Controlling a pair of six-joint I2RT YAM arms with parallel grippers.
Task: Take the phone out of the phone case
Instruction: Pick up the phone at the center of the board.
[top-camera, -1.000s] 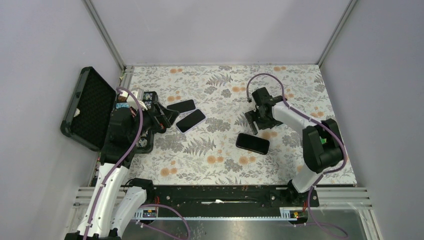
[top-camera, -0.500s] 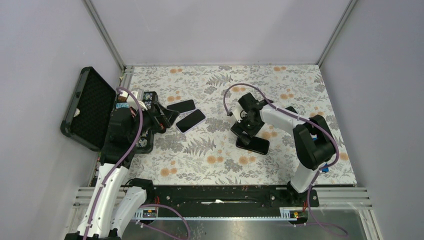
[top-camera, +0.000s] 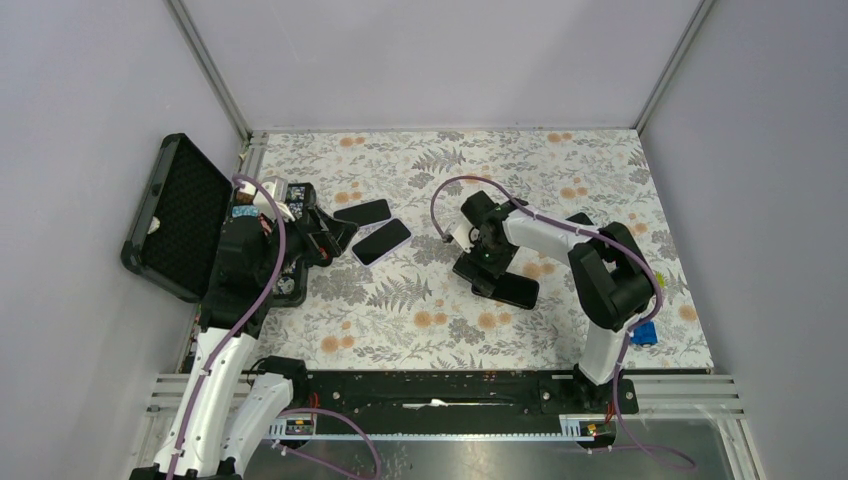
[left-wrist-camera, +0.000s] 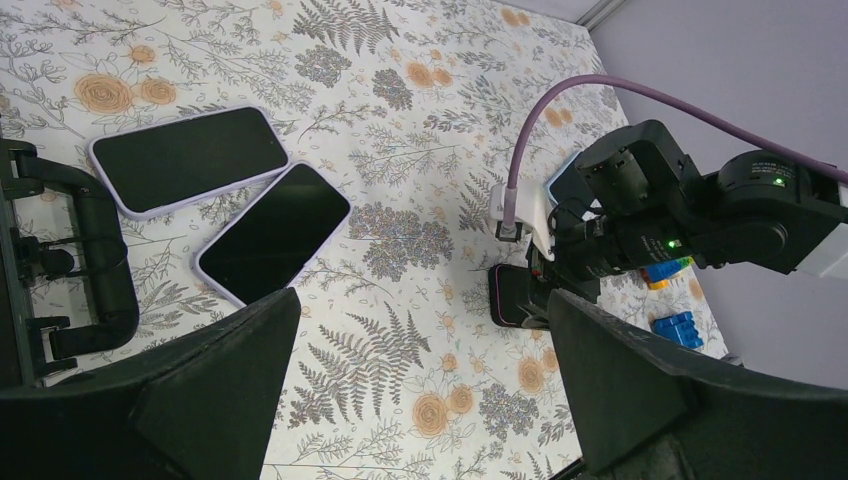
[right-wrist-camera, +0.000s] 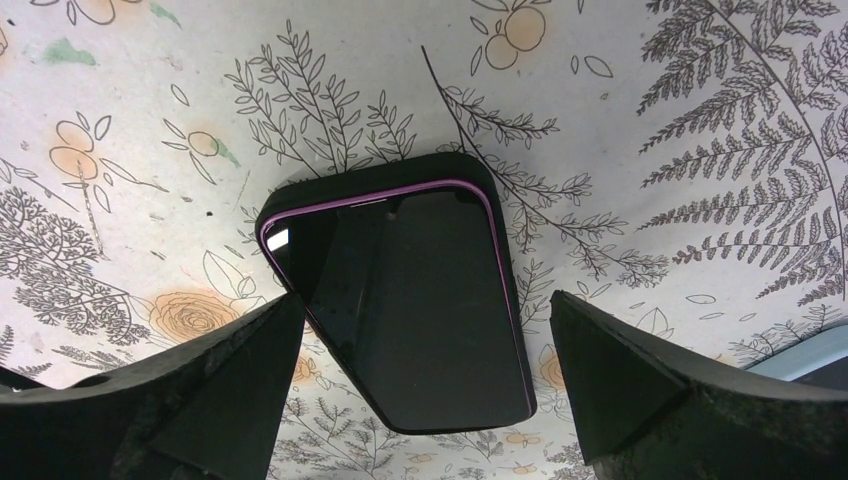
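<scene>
A dark phone (right-wrist-camera: 410, 310) lies screen up on the floral mat, inside a black phone case (right-wrist-camera: 300, 200) with a thin purple line round the screen. In the top view this phone (top-camera: 512, 291) sits right of centre. My right gripper (right-wrist-camera: 424, 296) hovers over it, open, one finger on each long side, and I cannot tell whether they touch it. In the top view the right gripper (top-camera: 478, 268) covers the phone's left end. My left gripper (left-wrist-camera: 420, 300) hangs open over bare mat at the left (top-camera: 325, 235), holding nothing.
Two more phones in lilac cases (top-camera: 362, 212) (top-camera: 381, 241) lie close to the left gripper. An open black box (top-camera: 175, 215) stands at the left edge. Blue blocks (top-camera: 645, 333) sit near the right arm's base.
The right arm has swung left and down from beyond the phone until its gripper is over the phone's left end, and its jaws have spread wider. The left arm has not moved.
</scene>
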